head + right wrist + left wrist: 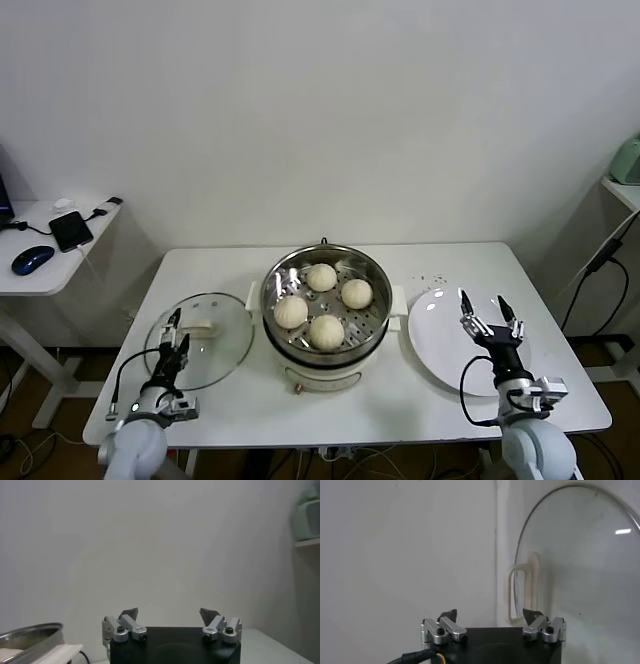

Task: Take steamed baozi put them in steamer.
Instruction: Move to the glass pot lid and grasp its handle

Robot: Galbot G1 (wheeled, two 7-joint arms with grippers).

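Baozi: you have four in all, and every one already sits on the perforated tray inside the steamer, which stands at the centre of the worktop. Judged from this layout, the loading step looks complete.

Check the arms. Your left gripper hovers at the near left, over the near edge of the glass lid, with its fingers spread apart and empty. Your right gripper hovers at the near right, above the white plate, fingers likewise spread and holding nothing.

Note the key relation: the buns lie between the two grippers, to the right of the left one and to the left of the right one. Both stand about equally far from the steamer. The buns are round, so no long axis governs a grasp.

The plate carries no buns. The lid lies flat just left of the steamer, its cream handle facing up; only the steamer's raised rim stands between either gripper and the buns. A side desk at far left holds a phone and a mouse, well apart from the work.
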